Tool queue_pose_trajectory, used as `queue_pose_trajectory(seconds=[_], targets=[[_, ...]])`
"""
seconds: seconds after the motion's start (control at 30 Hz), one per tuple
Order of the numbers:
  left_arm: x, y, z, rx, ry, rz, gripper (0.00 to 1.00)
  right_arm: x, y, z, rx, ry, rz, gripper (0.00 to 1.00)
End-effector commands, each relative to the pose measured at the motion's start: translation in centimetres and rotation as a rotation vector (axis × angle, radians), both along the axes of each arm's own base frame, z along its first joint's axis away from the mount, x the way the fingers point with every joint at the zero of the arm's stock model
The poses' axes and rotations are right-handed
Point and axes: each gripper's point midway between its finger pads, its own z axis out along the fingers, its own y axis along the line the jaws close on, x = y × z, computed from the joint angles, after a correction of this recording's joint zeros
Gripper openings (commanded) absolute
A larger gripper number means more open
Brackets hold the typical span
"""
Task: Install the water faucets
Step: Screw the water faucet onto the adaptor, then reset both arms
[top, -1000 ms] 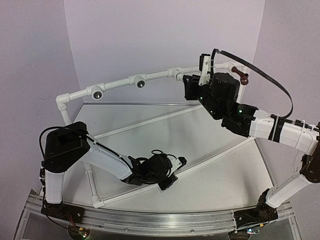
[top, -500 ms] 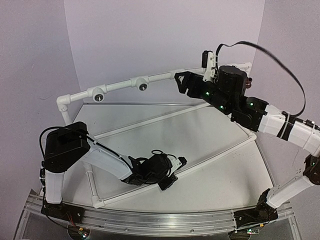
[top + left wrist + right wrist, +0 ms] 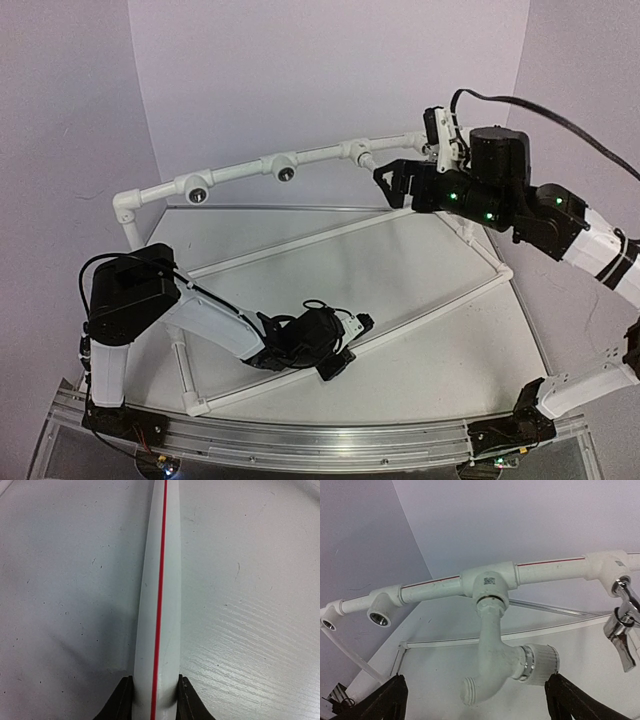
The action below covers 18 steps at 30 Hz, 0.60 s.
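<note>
A white plastic water faucet [image 3: 494,652] hangs screwed into a tee [image 3: 489,580] of the raised pipe frame, its ribbed knob [image 3: 543,662] pointing right. My right gripper [image 3: 480,705] stands open just below it, one finger on each side, touching nothing. A shiny silver faucet [image 3: 622,630] hangs from the tee to its right. From above, the right gripper [image 3: 392,183] sits just right of the white faucet [image 3: 366,160]. My left gripper [image 3: 155,702] is shut on a white pipe with a red stripe [image 3: 160,590] lying on the table, also seen from above [image 3: 348,345].
Two tee sockets [image 3: 197,188] [image 3: 284,170] further left on the raised pipe [image 3: 240,172] show dark round holes. In the right wrist view these sockets [image 3: 379,616] [image 3: 327,624] sit at the left. Thin white pipes [image 3: 300,240] cross the table. Purple walls close in behind.
My right gripper opened wide and drew back to the right, away from the white faucet, which stays on its tee. The left arm has not moved.
</note>
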Motion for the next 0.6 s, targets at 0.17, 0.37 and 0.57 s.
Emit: queue_pose_trajectory(seconds=[0.17, 0.37, 0.57], targets=[[-2.3, 9.9, -4.8, 0.343, 0.197, 0.193, 0.98, -2.3, -7.2, 1.5, -0.120, -0.040, -0.151, 0.98], [-1.4, 6.2, 3.6, 0.147, 0.192, 0.204, 1.00, -2.8, -9.6, 0.3, -0.202, -0.025, -0.217, 0.98], [-2.6, 3.3, 14.8, -0.110, 0.217, 0.143, 1.00, -3.0, -11.6, -1.1, -0.318, 0.023, -0.281, 0.98]])
